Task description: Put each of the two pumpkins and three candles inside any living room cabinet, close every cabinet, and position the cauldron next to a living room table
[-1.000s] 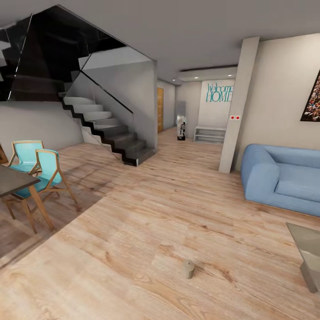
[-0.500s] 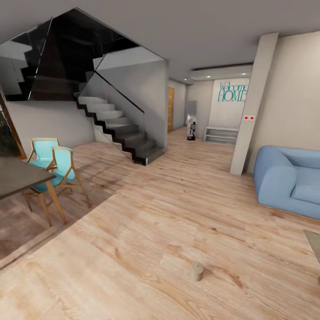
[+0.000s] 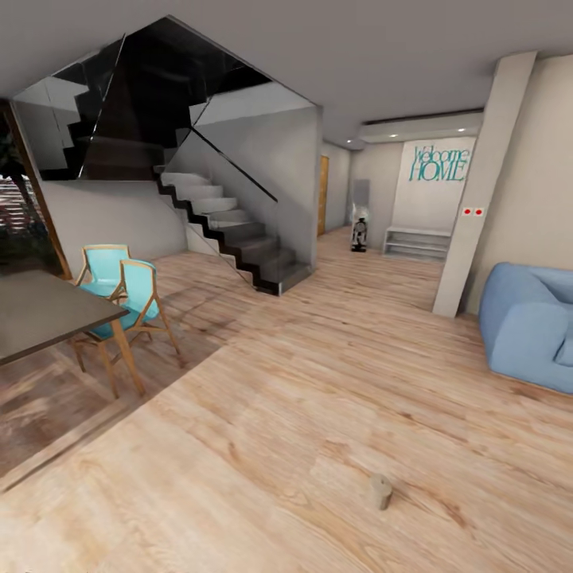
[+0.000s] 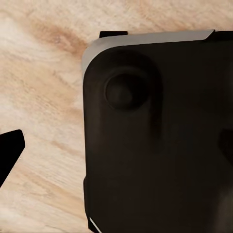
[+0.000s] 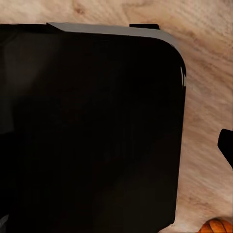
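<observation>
One candle (image 3: 380, 491), a short beige cylinder, stands alone on the wood floor low in the head view, right of centre. In the right wrist view an orange ribbed pumpkin (image 5: 218, 226) peeks in at the picture's edge, on the floor beside the robot's black base (image 5: 92, 131). A dark fingertip (image 5: 226, 145) juts in at that view's edge. The left wrist view shows the black base (image 4: 155, 136) over the floor and one dark fingertip (image 4: 9, 153). Neither view shows how the jaws stand. The cabinet, the cauldron and the table are out of view.
A dark dining table (image 3: 40, 314) with two teal chairs (image 3: 131, 294) stands at the left. A staircase (image 3: 231, 231) rises behind them. A blue sofa (image 3: 529, 326) and a pale pillar (image 3: 477, 199) are at the right. Open wood floor lies between.
The head camera has swung left: the whole picture has slid right, the sofa is partly cut off and the grey table corner has left the frame. The candle itself has not moved.
</observation>
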